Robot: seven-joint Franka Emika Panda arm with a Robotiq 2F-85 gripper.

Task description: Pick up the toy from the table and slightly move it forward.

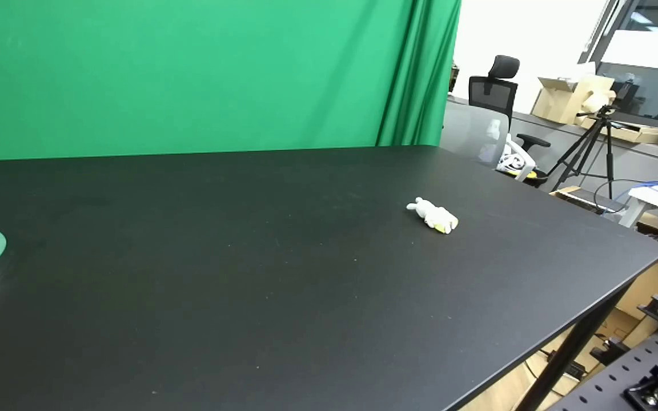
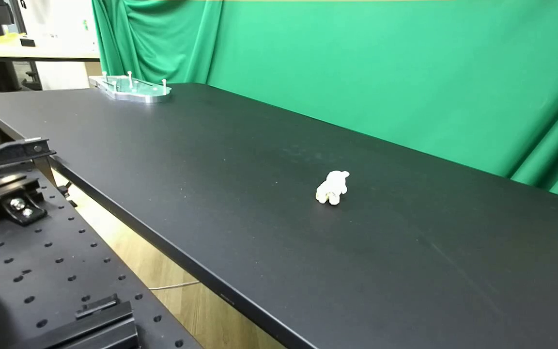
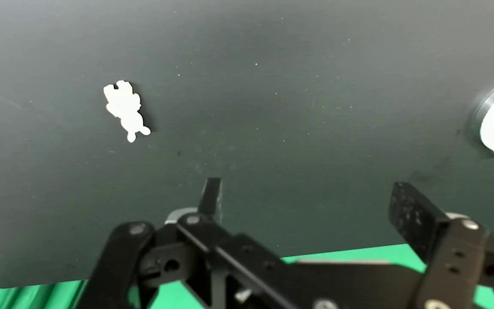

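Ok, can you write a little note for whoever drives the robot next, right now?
Gripper: open, holding nothing, apart from the toy.
White bunny-like toy: lying on the black tabletop, up and left of the gripper in the wrist view.
Done: no grip or lift yet, by the look of it.
Left: line up, grip it, lift, move it slightly forward.

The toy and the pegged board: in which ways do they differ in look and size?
The toy is mostly white and lumpy; the board has a flat, pale green top and silvery rim. The toy is smaller than the board. Upright pegs stand on the board; the toy has none. Both rest on the table.
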